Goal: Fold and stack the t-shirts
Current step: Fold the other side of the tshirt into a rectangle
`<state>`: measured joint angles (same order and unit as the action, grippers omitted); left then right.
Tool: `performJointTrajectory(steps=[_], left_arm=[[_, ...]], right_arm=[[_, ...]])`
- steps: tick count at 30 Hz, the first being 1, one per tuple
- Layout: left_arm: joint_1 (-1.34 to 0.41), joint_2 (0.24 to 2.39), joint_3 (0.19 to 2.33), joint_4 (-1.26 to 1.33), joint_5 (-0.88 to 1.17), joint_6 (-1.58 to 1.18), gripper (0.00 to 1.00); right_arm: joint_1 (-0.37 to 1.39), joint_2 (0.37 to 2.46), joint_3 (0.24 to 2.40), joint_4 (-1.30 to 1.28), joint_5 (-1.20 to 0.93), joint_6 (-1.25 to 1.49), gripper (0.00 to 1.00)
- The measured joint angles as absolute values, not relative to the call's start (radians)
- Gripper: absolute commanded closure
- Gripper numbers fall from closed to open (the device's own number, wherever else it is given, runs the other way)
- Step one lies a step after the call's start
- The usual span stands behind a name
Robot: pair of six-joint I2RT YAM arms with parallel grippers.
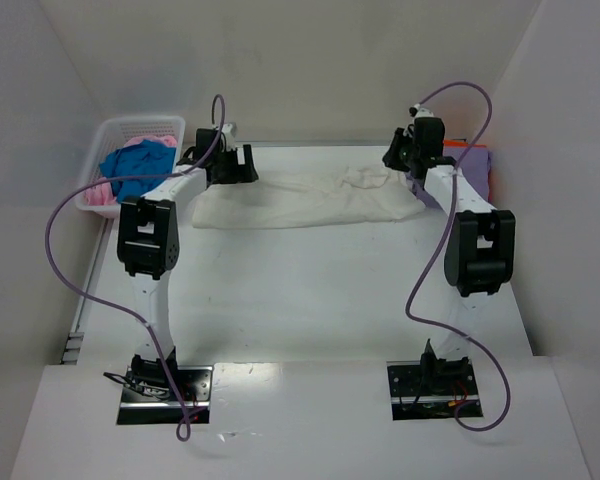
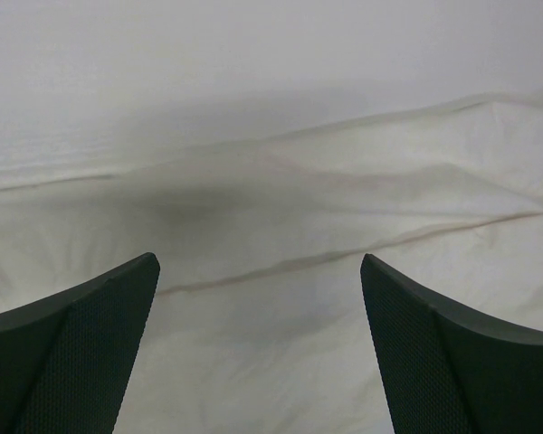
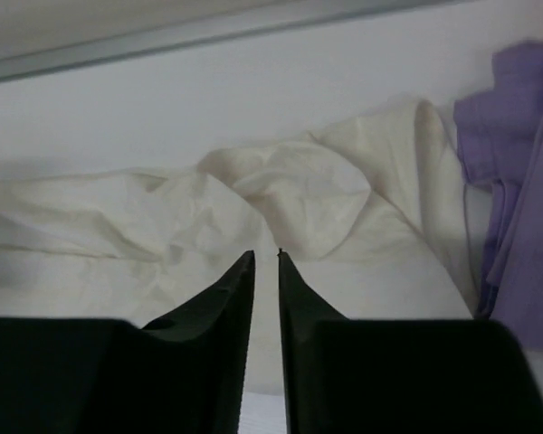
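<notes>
A robotics lab cell: a white tabletop [image 1: 300, 300] boxed by plain white panels [image 1: 280, 60], two robot arms [image 1: 150, 240] bolted on metal plates [image 1: 130, 400] at its near edge, trailing purple cables [image 1: 65, 270].

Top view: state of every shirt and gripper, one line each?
cream t-shirt, crumpled, stretched in a long strip
lavender t-shirt, folded at far right
orange t-shirt, mostly hidden
blue t-shirt, crumpled in basket
pink t-shirt, crumpled under blue
left gripper, open over cream t-shirt
right gripper, nearly shut
</notes>
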<state>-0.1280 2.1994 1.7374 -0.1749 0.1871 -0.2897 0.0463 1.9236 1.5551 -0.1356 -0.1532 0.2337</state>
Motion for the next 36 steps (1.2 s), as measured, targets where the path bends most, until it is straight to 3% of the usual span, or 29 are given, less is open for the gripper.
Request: performJointTrajectory(steps=[1,4,15,22,36], left_arm=[[-0.128,2.206,1.748,-0.168,0.19,-0.29,0.0],[-0.13,2.225,1.76,-0.157,0.2,-0.29,0.0],[-0.155,2.269,1.761,-0.202,0.206,-0.29,0.0],[-0.159,2.27,1.746,-0.221,0.204,-0.29,0.0],[-0.159,2.27,1.746,-0.228,0.195,-0.286,0.0]], right_arm=[[0.039,1.923,1.525,-0.131,-0.156,0.239,0.88],[0.034,1.939,1.457,-0.137,-0.17,0.248,0.92],[0.036,2.087,1.455,-0.163,-0.199,0.25,0.91],[0.036,2.195,1.607,-0.206,-0.207,0.245,0.85],[0.051,2.455,2.03,-0.286,-0.252,0.248,0.84]])
